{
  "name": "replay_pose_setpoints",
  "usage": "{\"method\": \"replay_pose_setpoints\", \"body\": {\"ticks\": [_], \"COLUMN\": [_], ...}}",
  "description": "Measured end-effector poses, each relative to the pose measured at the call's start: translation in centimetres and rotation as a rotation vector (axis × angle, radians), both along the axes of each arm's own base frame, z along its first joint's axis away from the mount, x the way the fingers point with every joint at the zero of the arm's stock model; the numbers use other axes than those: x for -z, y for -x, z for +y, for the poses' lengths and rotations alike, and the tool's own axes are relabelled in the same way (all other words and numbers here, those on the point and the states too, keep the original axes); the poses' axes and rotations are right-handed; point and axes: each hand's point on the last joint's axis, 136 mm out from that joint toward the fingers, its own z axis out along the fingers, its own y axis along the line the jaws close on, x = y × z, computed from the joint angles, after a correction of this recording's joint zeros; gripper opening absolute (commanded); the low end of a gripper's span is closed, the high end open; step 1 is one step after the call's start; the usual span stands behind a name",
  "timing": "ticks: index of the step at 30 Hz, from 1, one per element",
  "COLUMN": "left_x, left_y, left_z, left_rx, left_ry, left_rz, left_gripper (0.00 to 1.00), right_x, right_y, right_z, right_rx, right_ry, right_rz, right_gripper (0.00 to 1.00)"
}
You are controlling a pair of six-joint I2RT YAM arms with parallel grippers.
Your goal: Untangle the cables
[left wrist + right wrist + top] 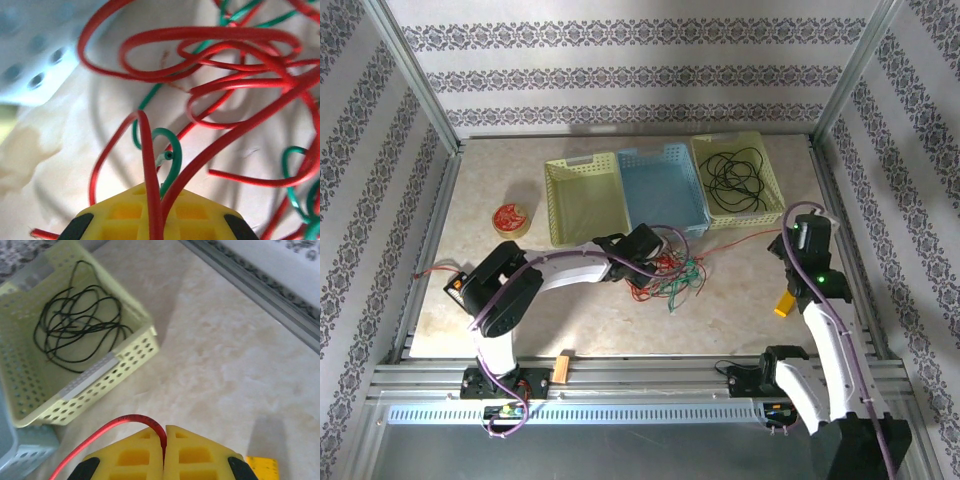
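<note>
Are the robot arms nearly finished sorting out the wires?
Not yet. Done: the black cable lies in the right-hand yellow basket. In hand: the left gripper and the right gripper are each shut on red cable. Left: the red and green tangle on the table.

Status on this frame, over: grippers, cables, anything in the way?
Left gripper shut on red cable within red-green tangle. Right gripper shut on red strand. Black cable in yellow basket. Blue basket close beyond tangle.
</note>
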Motion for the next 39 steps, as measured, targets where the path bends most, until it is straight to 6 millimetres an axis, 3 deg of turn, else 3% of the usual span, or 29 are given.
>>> {"method": "replay_pose_setpoints", "body": {"ticks": [6,12,18,25,30,35,39], "left_x": [0.2,0.3,0.8,0.9,1.4,1.4,1.3], "left_y": [-0.2,0.6,1.9,2.9,2.8,3.1,3.3], "left_z": [4.8,6.7,11.0,13.2,15.5,15.5,14.2], "left_rx": [-0.158,-0.222,-0.339,-0.44,-0.568,-0.562,-0.499], "left_ry": [0.008,0.005,-0.002,0.004,0.002,0.025,0.062], "left_rz": [0.024,0.034,0.042,0.047,0.07,0.075,0.093], "left_gripper": [0.0,0.0,0.0,0.0,0.0,0.0,0.0], "right_x": [-1.1,-2.2,-4.6,-4.2,-6.9,-9.0,-12.7], "right_y": [1.6,1.4,1.0,0.4,0.7,-1.2,-3.5], "right_z": [-5.6,-7.1,-8.5,-9.3,-11.0,-9.2,-4.4], "right_rx": [0.2,0.247,0.296,0.33,0.378,0.272,0.056], "right_ry": [-0.066,-0.122,-0.155,-0.23,-0.227,-0.249,-0.258], "right_rz": [-0.035,-0.069,-0.133,-0.138,-0.21,-0.247,-0.302], "right_gripper": [0.0,0.0,0.0,0.0,0.0,0.0,0.0]}}
